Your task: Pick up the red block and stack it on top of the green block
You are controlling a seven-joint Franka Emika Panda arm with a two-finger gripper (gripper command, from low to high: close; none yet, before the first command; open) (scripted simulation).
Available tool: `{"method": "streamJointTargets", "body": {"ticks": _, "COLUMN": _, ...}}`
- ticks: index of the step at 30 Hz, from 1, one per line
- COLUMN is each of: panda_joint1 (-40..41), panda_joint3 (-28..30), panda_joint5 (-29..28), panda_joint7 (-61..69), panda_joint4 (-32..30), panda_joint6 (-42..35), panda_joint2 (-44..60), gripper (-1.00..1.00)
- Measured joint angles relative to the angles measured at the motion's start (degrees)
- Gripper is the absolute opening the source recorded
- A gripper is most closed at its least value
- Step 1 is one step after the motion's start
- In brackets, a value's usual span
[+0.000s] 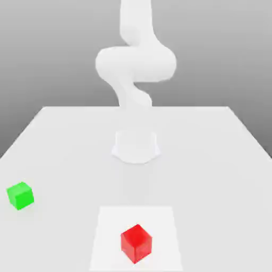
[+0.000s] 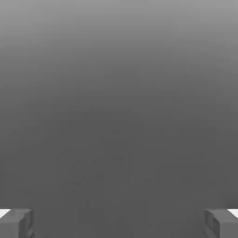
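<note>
Backdrop is fading from pale grey up high to darker grey behind the far edge of the surface (image 1: 202, 159). Surface is sitting light, near white, its sides spreading wider toward the camera. White arm (image 1: 136, 64) is standing on its base (image 1: 136, 147), around the middle of the exterior view, and rising out of the top of the picture.

Red block (image 1: 136, 244) is resting on a paler white patch (image 1: 109, 228) at the near part of the surface, close to the bottom of the exterior view and about centred. It is sitting turned, one vertical edge facing roughly the camera (top face and two sides are showing). Green block (image 1: 20, 196) is lying on the bare surface toward the exterior view's left, farther back than red, also turned at an angle. The two blocks are standing well apart; nothing is stacked on green.

Claw (image 2: 119, 224) is holding spread wide, its two dark grey fingers (image 2: 216, 224) standing far from each other with nothing between them. Hand view is otherwise showing plain grey, lighter at one edge and darkening toward the fingers. Neither block is being gripped.
</note>
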State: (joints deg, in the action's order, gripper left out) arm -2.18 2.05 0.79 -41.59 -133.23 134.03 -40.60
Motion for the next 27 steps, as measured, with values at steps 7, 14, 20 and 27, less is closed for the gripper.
{"method": "streamJointTargets", "body": {"ticks": 7, "panda_joint1": -5.2, "panda_joint3": 4.9, "panda_joint5": 2.9, "panda_joint7": 12.6, "panda_joint4": -4.1, "panda_joint6": 6.4, "panda_joint2": 15.0, "gripper": 0.0}}
{"method": "streamJointTargets", "body": {"ticks": 14, "panda_joint1": -8.3, "panda_joint3": 7.5, "panda_joint5": 5.7, "panda_joint7": 24.8, "panda_joint4": -8.1, "panda_joint6": 12.6, "panda_joint2": 29.6, "gripper": 0.0}}
{"method": "streamJointTargets", "body": {"ticks": 20, "panda_joint1": -8.9, "panda_joint3": 7.7, "panda_joint5": 5.7, "panda_joint7": 33.6, "panda_joint4": -11.6, "panda_joint6": 18.0, "panda_joint2": 41.8, "gripper": 0.0}}
{"method": "streamJointTargets", "body": {"ticks": 27, "panda_joint1": -7.3, "panda_joint3": 6.1, "panda_joint5": 5.7, "panda_joint7": 39.2, "panda_joint4": -12.8, "panda_joint6": 27.1, "panda_joint2": 55.8, "gripper": 0.0}}
